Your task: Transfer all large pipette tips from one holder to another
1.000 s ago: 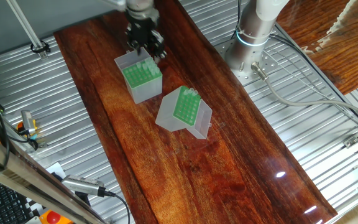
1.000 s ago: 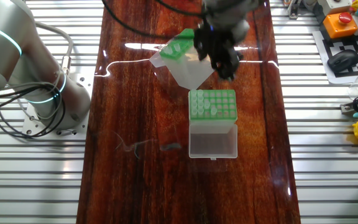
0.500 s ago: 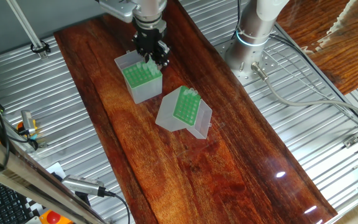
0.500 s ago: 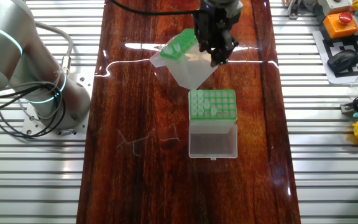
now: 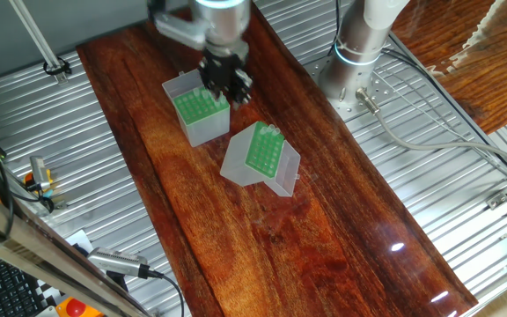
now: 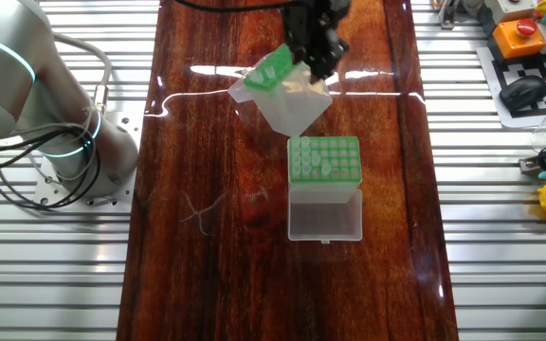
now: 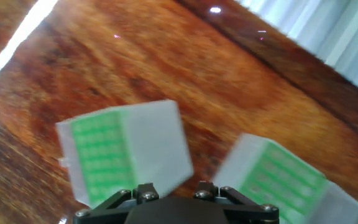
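Midway through, by the look of it. A few slender whitish pipette tips (image 6: 324,169) already standing in the green rack of the upright grey-sided box (image 5: 202,113), far left on the dark wooden bench (image 5: 350,238). Seemingly more poking from the tilted whitish translucent box (image 5: 260,151), just right and nearer. Black two-finger gripper (image 5: 229,86) above the gap between the two boxes. Partly open; carrying a tip or not: cannot tell, fingertips hidden in hand view. Counts too small to read. Plenty of bare wood nearer; ribbed metal past both long edges, and little slack between the boxes.

Opposed overheads; close gripper (image 7: 173,198) camera.
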`<state>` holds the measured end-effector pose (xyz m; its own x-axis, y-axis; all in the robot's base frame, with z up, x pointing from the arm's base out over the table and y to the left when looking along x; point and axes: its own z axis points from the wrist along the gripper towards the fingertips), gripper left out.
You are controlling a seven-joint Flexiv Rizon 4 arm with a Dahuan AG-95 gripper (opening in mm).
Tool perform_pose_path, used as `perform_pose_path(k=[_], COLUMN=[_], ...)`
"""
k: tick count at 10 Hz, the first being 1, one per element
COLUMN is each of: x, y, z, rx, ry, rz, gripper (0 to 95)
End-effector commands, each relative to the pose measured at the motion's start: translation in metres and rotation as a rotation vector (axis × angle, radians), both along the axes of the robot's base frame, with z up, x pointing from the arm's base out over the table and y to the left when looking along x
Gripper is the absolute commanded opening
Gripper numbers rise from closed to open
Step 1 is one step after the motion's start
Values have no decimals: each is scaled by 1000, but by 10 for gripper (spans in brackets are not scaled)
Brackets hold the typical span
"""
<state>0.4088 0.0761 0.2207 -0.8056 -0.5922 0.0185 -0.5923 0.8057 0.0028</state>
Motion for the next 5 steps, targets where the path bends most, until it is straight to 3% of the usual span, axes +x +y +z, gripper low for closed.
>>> perform_pose_path(k=[1,4,5], x=[-2,-1,-2], y=[4,4,16], z=[-3,-2,-6], rx=[-33,-15,-13], ry=[-6,-1,3], rz=[-37,7,6], gripper=[380,380,380])
